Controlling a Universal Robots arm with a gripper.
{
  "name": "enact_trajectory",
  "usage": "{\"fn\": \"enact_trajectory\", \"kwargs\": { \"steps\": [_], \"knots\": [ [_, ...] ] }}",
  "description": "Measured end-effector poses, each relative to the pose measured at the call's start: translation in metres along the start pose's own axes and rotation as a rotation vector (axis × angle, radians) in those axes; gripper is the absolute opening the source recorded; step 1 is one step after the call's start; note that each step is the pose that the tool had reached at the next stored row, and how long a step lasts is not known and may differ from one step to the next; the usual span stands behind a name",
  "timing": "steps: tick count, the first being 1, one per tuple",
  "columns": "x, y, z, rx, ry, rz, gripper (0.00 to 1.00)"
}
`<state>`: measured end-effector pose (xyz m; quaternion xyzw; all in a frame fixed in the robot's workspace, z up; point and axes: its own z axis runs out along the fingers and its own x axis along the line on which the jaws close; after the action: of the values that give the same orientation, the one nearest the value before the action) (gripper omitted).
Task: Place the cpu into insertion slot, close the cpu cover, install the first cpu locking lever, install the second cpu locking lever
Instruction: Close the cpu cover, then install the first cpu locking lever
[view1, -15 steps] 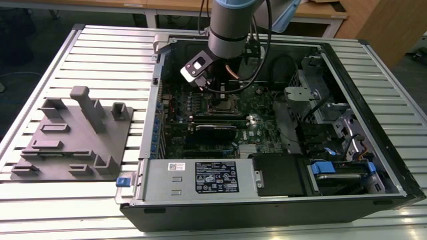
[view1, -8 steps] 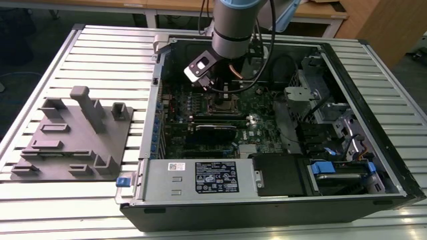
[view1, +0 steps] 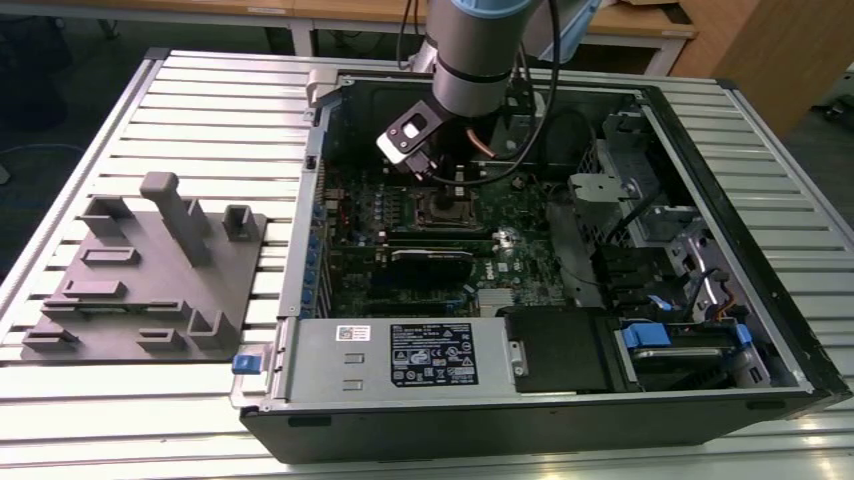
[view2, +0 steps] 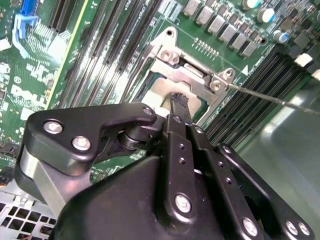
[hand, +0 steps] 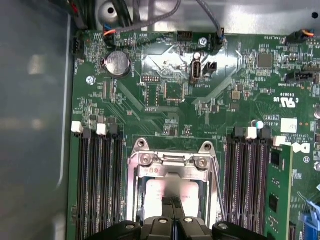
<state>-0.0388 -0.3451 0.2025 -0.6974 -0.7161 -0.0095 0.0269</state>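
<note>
First wrist view puts the pincer, fingers shut together on nothing, directly above the chip, framed by the metal cover.

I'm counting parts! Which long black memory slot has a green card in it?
The one at the row's end, farthest from the thin square silvery cpu cover: a flat green memory card stands in it. The other slots look empty.

Slatted pale metal worktable; wooden desks behind; dark floor.
</note>
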Motion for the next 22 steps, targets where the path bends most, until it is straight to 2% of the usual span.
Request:
{"fn": "enact_trajectory", "kwargs": {
  "steps": [3,16,22],
  "knots": [
    [0.0000,0.0021,0.0000,0.0000,0.0000,0.000,0.11],
    [0.0001,0.0024,-0.0001,-0.0001,0.0000,0.000,0.11],
    [0.0004,0.0024,-0.0074,0.0000,0.0000,0.000,0.11]
  ]
}}
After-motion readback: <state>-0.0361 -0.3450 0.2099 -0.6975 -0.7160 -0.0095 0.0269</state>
